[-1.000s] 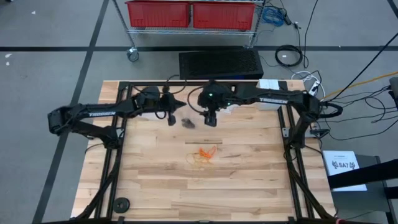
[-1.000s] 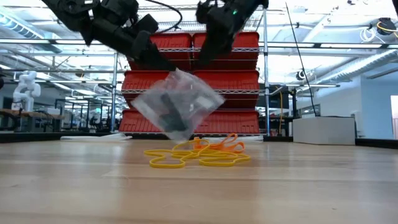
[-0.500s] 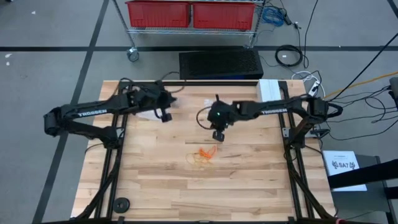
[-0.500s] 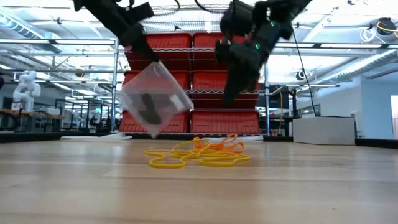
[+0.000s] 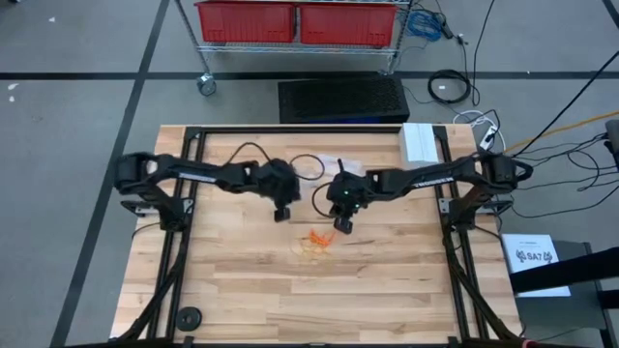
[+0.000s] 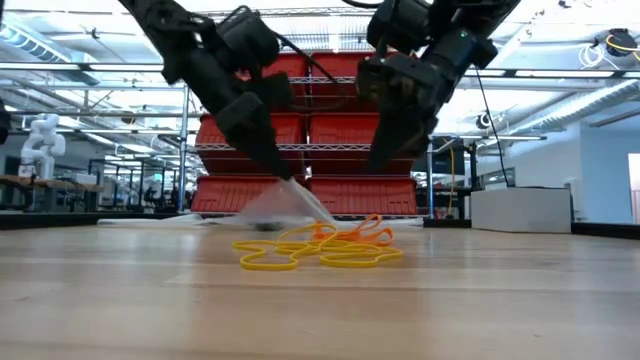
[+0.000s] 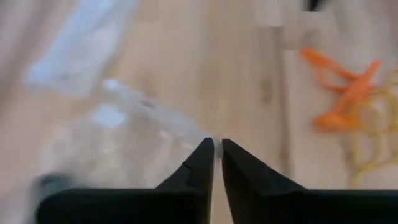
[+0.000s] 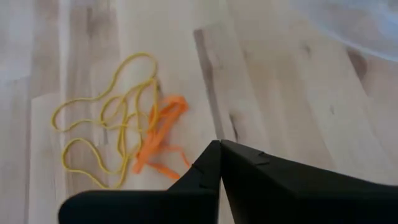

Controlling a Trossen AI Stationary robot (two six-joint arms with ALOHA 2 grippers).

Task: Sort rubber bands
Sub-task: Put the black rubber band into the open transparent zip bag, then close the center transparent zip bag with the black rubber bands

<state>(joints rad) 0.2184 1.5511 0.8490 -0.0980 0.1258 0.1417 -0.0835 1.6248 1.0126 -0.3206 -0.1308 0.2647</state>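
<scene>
Wooden table [image 5: 387, 280] | rubber bands [image 5: 317, 240]: tangled orange and yellow loops

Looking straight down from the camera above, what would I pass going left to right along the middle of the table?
Left gripper → clear plastic bag → rubber bands → right gripper. The bag sits close beside the left gripper; the bands lie on the wood between the two grippers, a little nearer the table's front.
</scene>
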